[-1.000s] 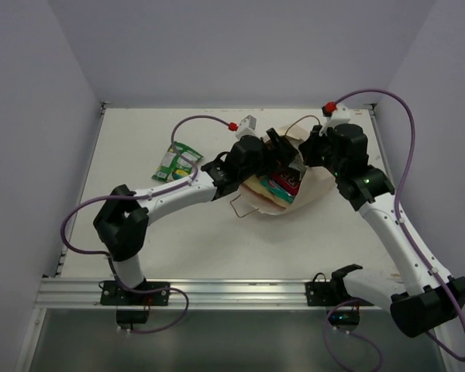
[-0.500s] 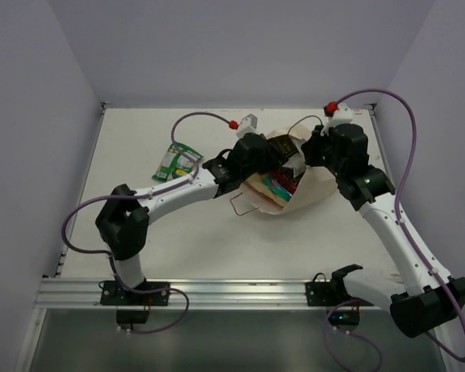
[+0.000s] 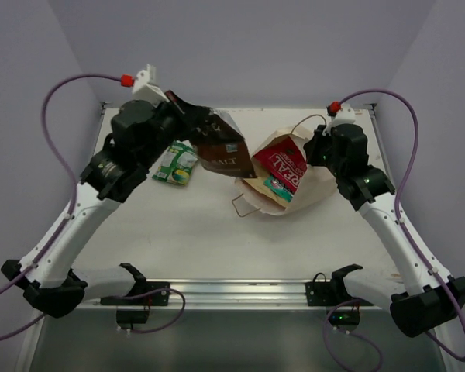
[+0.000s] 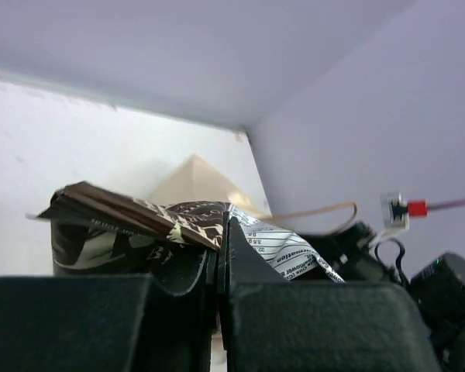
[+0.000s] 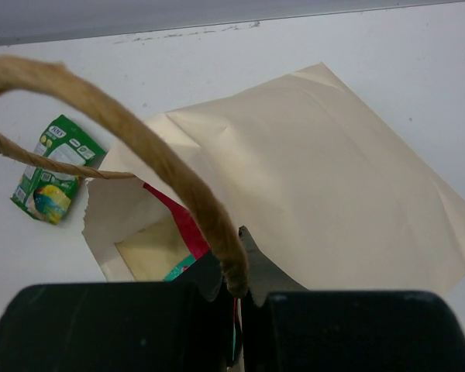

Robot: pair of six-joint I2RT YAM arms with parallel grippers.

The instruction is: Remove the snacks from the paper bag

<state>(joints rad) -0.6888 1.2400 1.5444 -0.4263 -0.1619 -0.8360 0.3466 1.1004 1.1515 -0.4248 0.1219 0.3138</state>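
Aloft, left claw (image 4: 219,242) clamps one dark brown packet (image 3: 217,144); right claw (image 5: 240,291) clamps one bag handle (image 5: 163,163).

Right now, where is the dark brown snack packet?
Top view, left of centre: the dark brown packet is pinched in the left fingers, aloft between the green packet and the paper bag.

Both arms are the same build: white tubular links and black joint housings, left arm (image 3: 70,229) and right arm (image 3: 399,232). Each sits on a chunky black base block, left base (image 3: 50,291) and right base (image 3: 430,306). A purple cable (image 3: 46,116) loops off each wrist and ends in a red plug (image 3: 127,79) on a small white box. A green light (image 3: 366,183) glows on the right forearm. Left end effector (image 4: 221,256) and right end effector (image 5: 240,310) are matte black with blocky, flat-faced fingers.
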